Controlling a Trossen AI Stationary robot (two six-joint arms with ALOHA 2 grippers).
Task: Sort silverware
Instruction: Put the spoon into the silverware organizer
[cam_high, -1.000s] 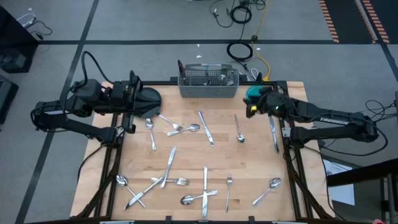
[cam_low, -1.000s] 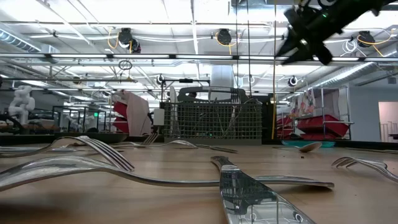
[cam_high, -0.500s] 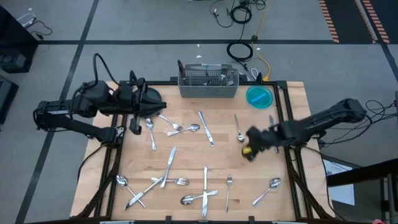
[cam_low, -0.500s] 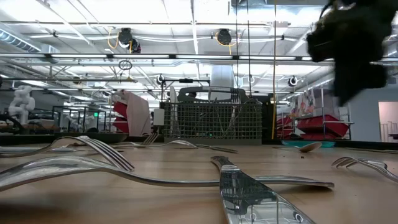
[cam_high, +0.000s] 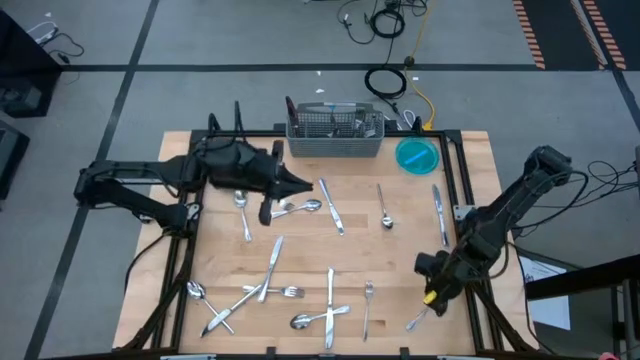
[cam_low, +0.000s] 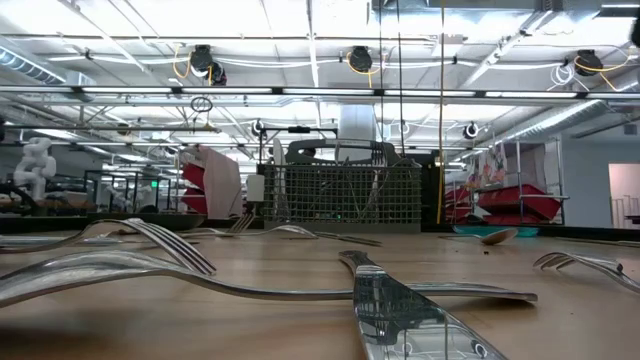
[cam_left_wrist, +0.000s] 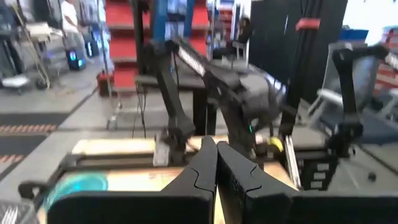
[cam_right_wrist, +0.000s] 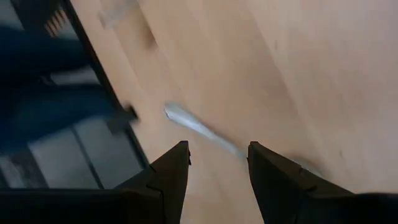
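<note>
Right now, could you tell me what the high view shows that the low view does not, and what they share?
Only the high view shows both arms: the left gripper, shut, above the utensils near the caddy, and the right gripper, open, over a spoon at the table's front right. Only the low view shows the room's ceiling lights and red bins. Both show the teal plate, the wire-mesh caddy and scattered silverware on the wooden table.

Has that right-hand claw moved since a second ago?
Yes. The right gripper has swung from beside the blue plate at the table's far edge down to its near right corner, over a spoon, fingers open.
</note>
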